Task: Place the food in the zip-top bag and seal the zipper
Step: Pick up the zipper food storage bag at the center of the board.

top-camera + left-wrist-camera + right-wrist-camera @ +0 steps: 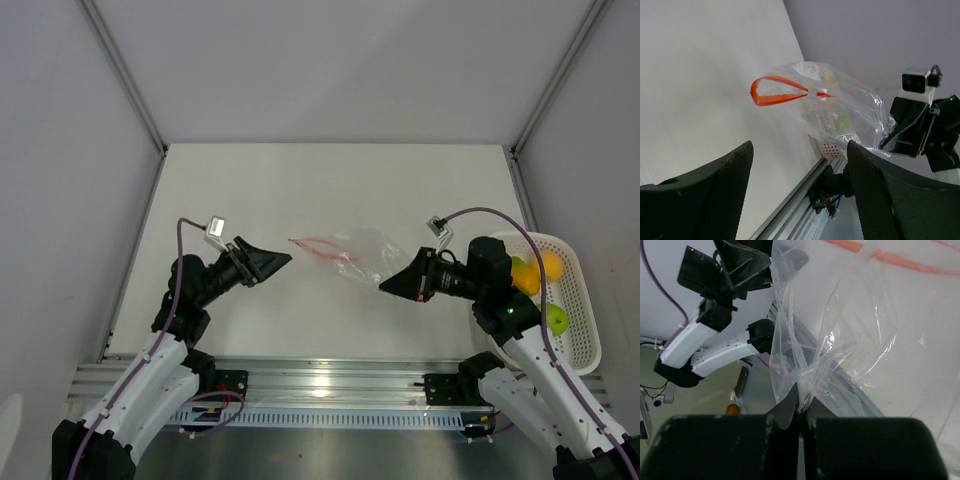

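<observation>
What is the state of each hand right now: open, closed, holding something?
Left hand: open, holding nothing.
Right hand: closed, pinching the clear zip-top bag.

I can read no text, label, brand or number in any of my views. The zip-top bag (855,105) has a small faint mark near its mouth, but it is too small for me to make out.
</observation>
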You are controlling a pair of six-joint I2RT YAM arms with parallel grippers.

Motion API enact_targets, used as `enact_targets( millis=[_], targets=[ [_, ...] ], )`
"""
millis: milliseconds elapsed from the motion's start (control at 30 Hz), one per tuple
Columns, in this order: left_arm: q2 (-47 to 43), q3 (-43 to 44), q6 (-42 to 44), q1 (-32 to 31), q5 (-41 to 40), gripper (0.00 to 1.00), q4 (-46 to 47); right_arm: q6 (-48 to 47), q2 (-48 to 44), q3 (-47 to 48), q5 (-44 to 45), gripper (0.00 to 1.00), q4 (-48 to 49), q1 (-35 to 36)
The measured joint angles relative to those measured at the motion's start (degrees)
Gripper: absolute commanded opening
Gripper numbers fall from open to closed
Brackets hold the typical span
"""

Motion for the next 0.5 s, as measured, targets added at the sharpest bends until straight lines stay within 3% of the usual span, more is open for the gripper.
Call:
enact_targets(
  millis=[200,500],
  targets=[
    [-3.0,-4.0,1.4,0.0,2.6,0.73,9.1,6.0,-1.1,1.5,-3.3,0.00,1.2,-0.2],
    [-0.4,-3.6,-7.0,0.9,2.9,0.73,5.1,9.3,-3.7,1.5,-6.0,0.00,1.4,-0.3]
  ],
)
